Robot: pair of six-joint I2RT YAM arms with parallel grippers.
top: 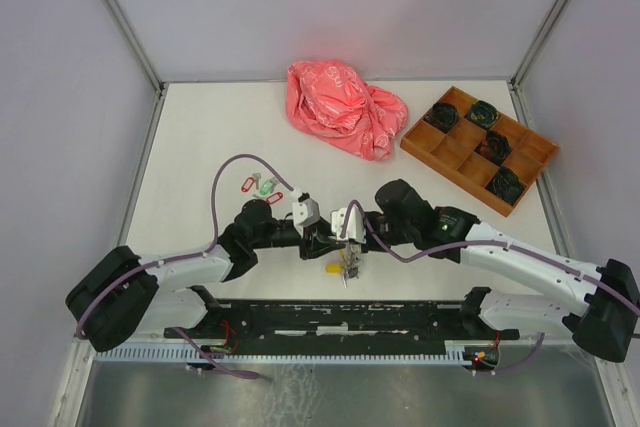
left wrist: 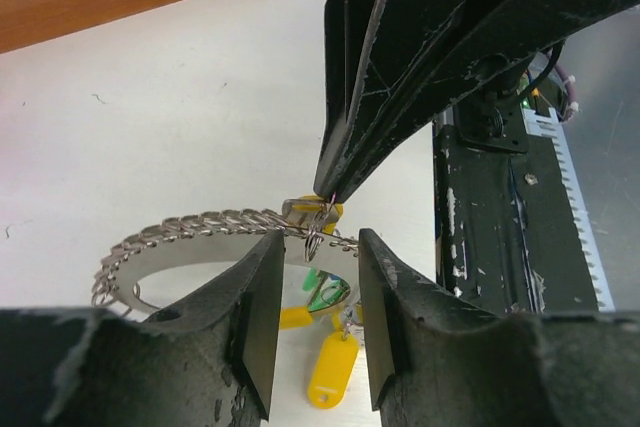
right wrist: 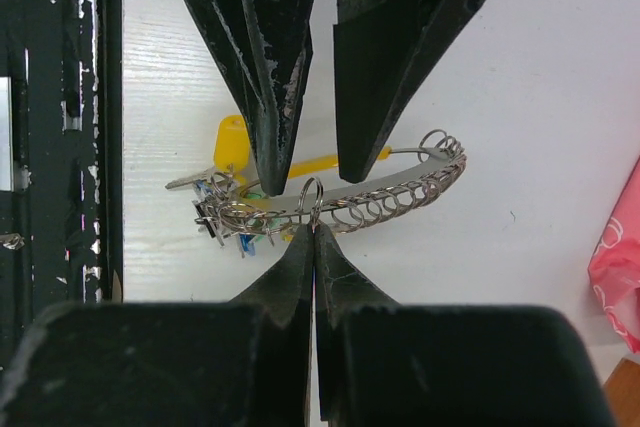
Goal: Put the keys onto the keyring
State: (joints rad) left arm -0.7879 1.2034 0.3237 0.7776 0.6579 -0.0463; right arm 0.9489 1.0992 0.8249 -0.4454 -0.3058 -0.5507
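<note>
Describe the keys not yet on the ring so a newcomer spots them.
On the white table, start at the crumpled pink plastic bag and drop toward the near-left. Small keys with red and green oblong plastic tags lie clustered there. Unlike the yellow-tagged keys bunched at the large silver keyring, these lie by themselves.

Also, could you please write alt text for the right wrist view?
The right claw, shut, pinches a small loop at the large keyring. The left claw points down from the top, open, its tips at the ring. A yellow tag and keys lie at its left end.
</note>
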